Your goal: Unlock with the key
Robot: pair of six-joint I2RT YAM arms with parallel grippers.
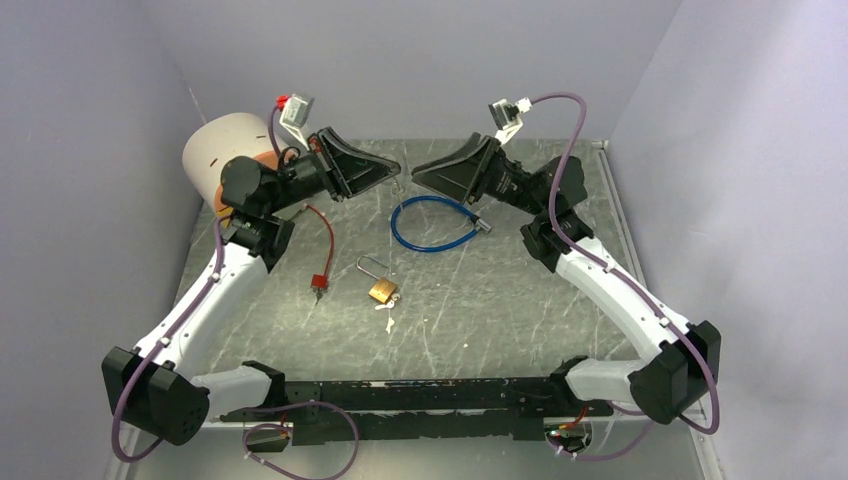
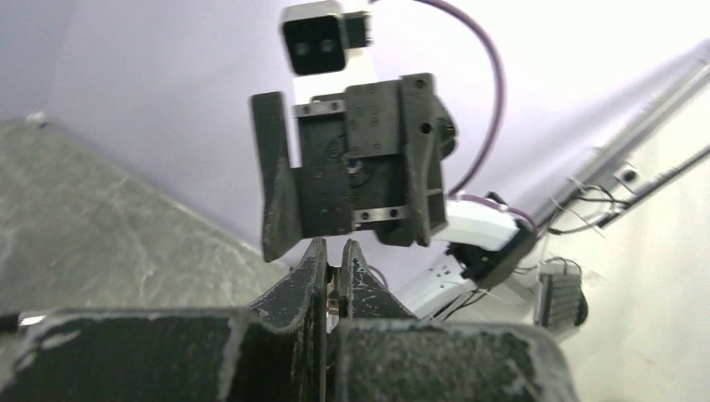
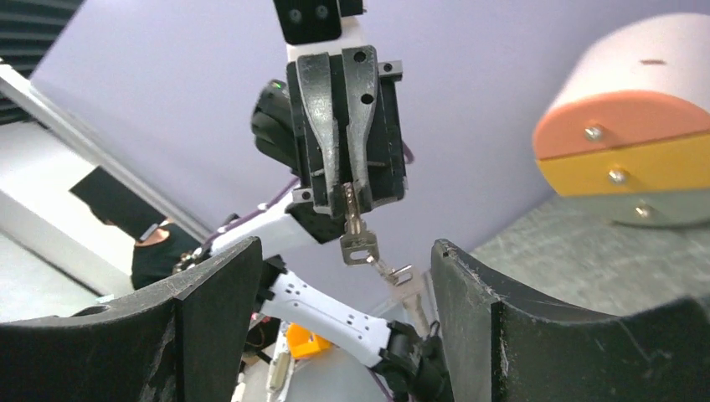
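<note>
Left gripper (image 3: pixel 347 188) pinches key (image 3: pixel 358 244) mid-air, apparently by the blade (small, stiff, slick metal). Right gripper (image 1: pixel 420 172) spread wide opposite. Padlock (image 1: pixel 381 289) on table (image 1: pixel 520 300). Regrip by the bow.

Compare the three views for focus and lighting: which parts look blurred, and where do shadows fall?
Top external: evenly lit, sharp; only soft shadows on the table, brass padlock crisp. Left wrist: its own fingers, close to the lens, are blurred. Right wrist: the near fingers are crisp, while the key beyond is slightly softer.
</note>
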